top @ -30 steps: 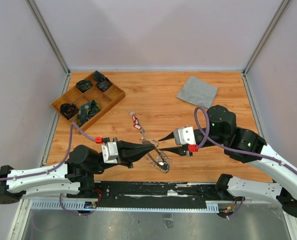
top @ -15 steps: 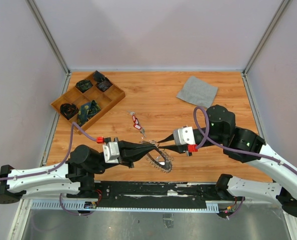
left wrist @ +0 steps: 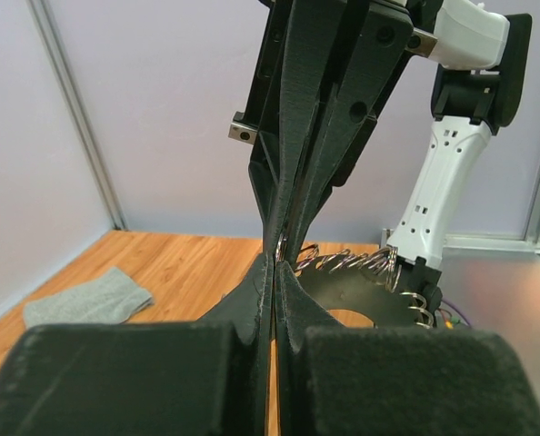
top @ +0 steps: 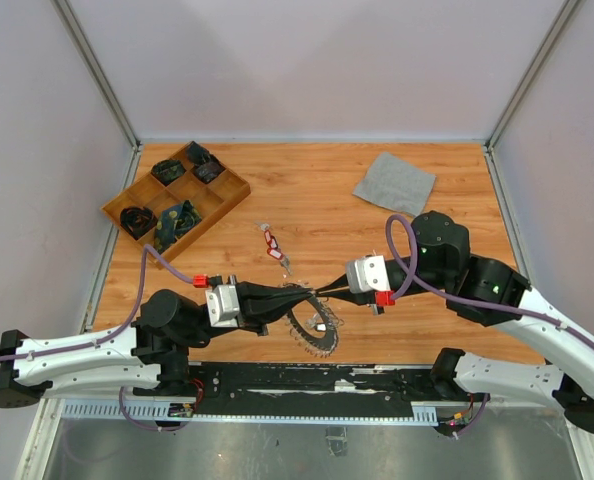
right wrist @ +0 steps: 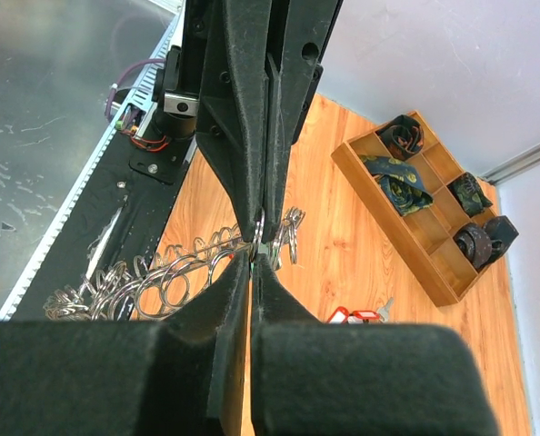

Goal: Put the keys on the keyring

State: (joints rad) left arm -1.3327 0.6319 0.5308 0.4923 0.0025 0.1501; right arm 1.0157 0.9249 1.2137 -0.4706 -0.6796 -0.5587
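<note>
While both arms meet tip to tip near the front middle of the tabletop (top: pixel 327 190), the left end effector (top: pixel 299 292) is pinched fully closed on the rim of the keyring (top: pixel 314 326), which spreads toward 5 o'clock from the tips. The right end effector (top: pixel 324 292) is likewise closed tight, apparently on one of the small rings fringing that rim. The keys (top: pixel 270 243), with a red tag, lie loose on the wood at about 11 o'clock from the keyring, well apart from it. To do this step well, I judge, the left should hold the rim steady while the right eases its small ring apart gently, without twisting. Too hard a pull could drag the keyring out of the left's pinch.
</note>
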